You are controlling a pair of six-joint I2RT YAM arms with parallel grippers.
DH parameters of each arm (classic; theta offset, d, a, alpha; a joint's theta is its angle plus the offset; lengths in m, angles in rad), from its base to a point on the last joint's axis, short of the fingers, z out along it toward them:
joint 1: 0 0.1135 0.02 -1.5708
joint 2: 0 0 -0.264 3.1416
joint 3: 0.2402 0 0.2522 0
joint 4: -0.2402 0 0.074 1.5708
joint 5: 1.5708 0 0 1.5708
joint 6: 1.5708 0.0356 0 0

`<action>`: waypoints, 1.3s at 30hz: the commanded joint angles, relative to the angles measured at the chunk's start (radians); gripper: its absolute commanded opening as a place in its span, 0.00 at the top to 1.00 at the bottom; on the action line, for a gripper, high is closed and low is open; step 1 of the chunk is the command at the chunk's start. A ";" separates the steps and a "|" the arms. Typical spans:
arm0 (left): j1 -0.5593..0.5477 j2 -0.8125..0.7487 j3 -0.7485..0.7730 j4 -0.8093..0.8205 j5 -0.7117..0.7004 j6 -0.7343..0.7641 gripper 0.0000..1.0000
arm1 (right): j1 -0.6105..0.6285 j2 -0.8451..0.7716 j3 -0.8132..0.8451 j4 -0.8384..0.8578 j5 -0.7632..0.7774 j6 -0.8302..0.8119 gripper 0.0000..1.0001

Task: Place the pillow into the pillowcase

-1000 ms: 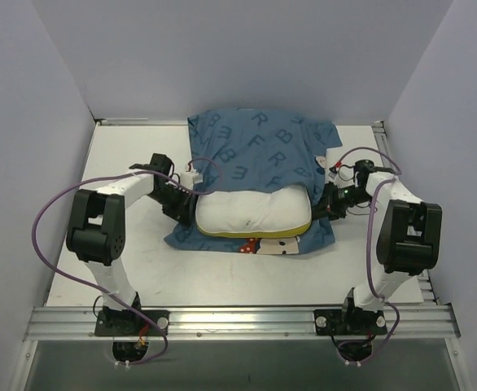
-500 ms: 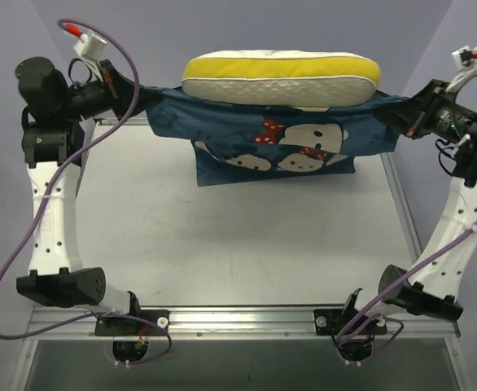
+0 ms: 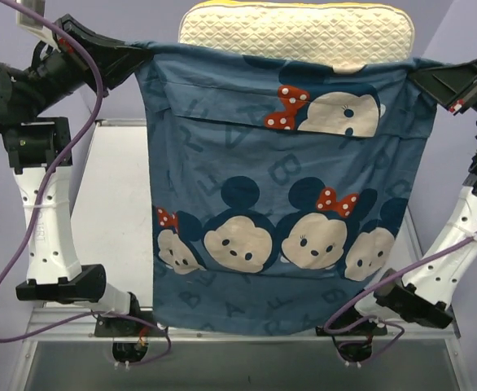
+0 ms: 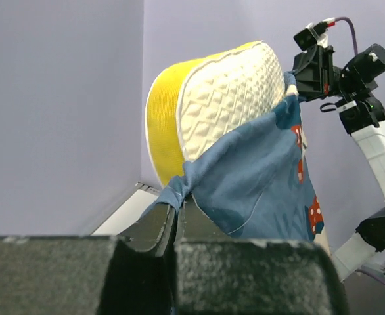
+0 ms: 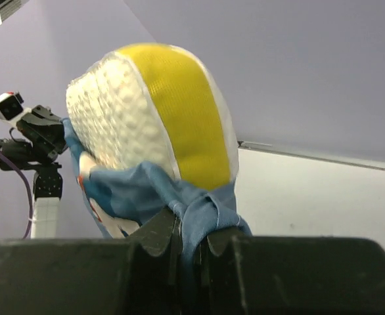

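- The white tabletop [image 3: 116, 204] lies below everything, mostly hidden in the top view by the hanging cloth.
- The large blue fabric pillowcase [image 3: 279, 204], printed with letters and cartoon mouse faces with red dotted bows, hangs in the air as a broad sheet. Its open mouth is at 12 o'clock and its closed end droops toward 6 o'clock.
- The soft white quilted pillow [image 3: 295, 32] with a yellow band along one edge stands in that mouth at 12 o'clock. Its upper part rises above the rim, and the rest is hidden inside the cloth, so I cannot tell how deep it sits.
- The left arm [image 3: 43, 212] reaches up to the mouth's corner at 10 o'clock, and the right arm [image 3: 466, 220] reaches the opposite corner at 2 o'clock.
- The left jaws are pressed together with a bunch of the blue rim pinched between them, just under the pillow's end. The right jaws are likewise closed tight on a fold of rim at the other end.
- The step in hand looks like hoisting the case by its mouth so the pillow drops in, and the insertion seems partly done.
- The next move probably calls for keeping both pinches firm while easing the stretched mouth or jogging it, so the pillow slides below the rim.
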 commanded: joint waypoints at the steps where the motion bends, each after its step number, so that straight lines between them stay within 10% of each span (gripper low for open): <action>1: -0.006 -0.029 -0.030 0.120 -0.107 0.000 1.00 | 0.006 -0.008 0.097 0.187 0.068 0.056 1.00; 4: 0.098 0.067 0.334 0.072 -0.141 -0.061 1.00 | -0.171 0.131 0.441 0.248 0.106 0.245 1.00; 7: -0.001 -0.041 0.162 0.023 -0.130 -0.078 1.00 | -0.049 -0.033 0.065 0.368 0.129 0.248 1.00; 9: -0.081 -0.145 -0.211 0.125 -0.156 -0.020 1.00 | 0.102 -0.209 -0.222 0.147 0.185 -0.057 1.00; 11: -0.007 -0.148 -0.122 0.028 -0.219 0.077 1.00 | 0.138 -0.176 -0.103 -0.289 0.235 -0.447 1.00; 16: 0.284 0.057 0.336 0.099 -0.227 -0.248 1.00 | -0.287 0.019 0.178 0.501 0.195 0.350 1.00; 20: 0.068 -0.133 -0.161 0.111 -0.226 -0.031 1.00 | -0.045 -0.169 -0.191 0.173 0.211 -0.086 1.00; 23: 0.206 -0.062 0.067 0.185 -0.265 -0.152 1.00 | -0.050 -0.125 0.007 -0.020 0.251 -0.201 1.00; 27: 0.465 0.103 0.442 0.150 -0.315 -0.316 1.00 | -0.424 0.079 0.296 0.460 0.320 0.424 1.00; 31: 0.280 -0.092 -0.056 0.206 -0.243 -0.147 1.00 | -0.147 -0.104 -0.136 0.414 0.291 0.188 1.00; 34: 0.437 -0.037 0.091 0.187 -0.291 -0.165 1.00 | -0.081 -0.191 -0.071 0.021 0.344 -0.209 1.00; 37: 0.676 0.145 0.516 0.194 -0.409 -0.411 1.00 | -0.406 -0.024 0.249 0.281 0.359 0.200 1.00; 39: 0.725 0.123 0.484 0.234 -0.390 -0.453 1.00 | -0.509 0.035 0.337 0.484 0.414 0.400 1.00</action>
